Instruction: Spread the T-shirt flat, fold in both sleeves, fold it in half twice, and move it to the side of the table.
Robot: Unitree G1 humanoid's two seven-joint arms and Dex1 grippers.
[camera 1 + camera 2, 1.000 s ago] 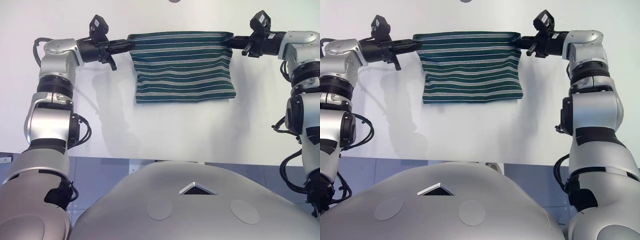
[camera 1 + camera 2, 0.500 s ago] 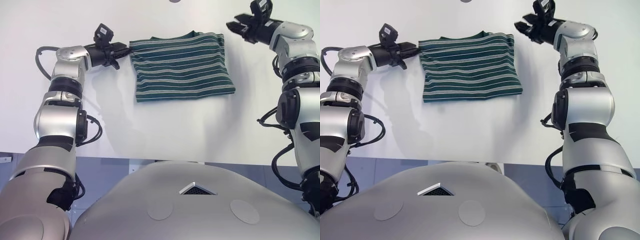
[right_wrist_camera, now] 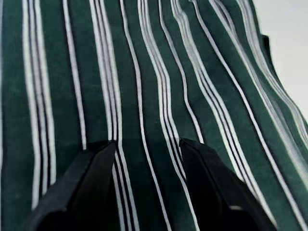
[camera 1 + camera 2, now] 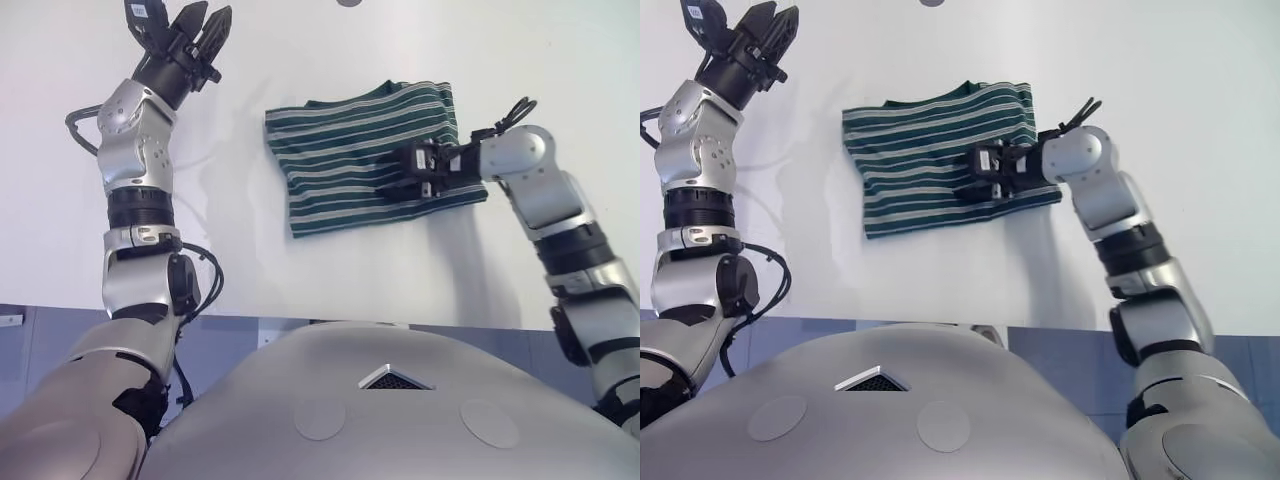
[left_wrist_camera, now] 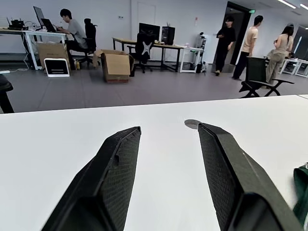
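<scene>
The T-shirt [image 4: 360, 155], dark green with thin white stripes, lies folded into a rough rectangle on the white table [image 4: 300, 270], slightly skewed. My right gripper [image 4: 395, 175] rests on the shirt's right half, near its front edge. The right wrist view has its two black fingers [image 3: 96, 163] spread apart on the striped cloth [image 3: 159, 57], open and pinching nothing. My left gripper [image 4: 195, 25] is held up over the far left of the table, well clear of the shirt. Its fingers [image 5: 120, 163] stand open with nothing between them.
A small grey disc [image 5: 193, 123] is set in the table near its far edge. Bare table lies left, right and in front of the shirt. Past the far edge is an office floor with desks, chairs and cardboard boxes.
Both grippers let go of the shirt's far corners and it dropped flat, turning slightly. My left arm lifted up and away to the left. My right arm swung down onto the shirt.
</scene>
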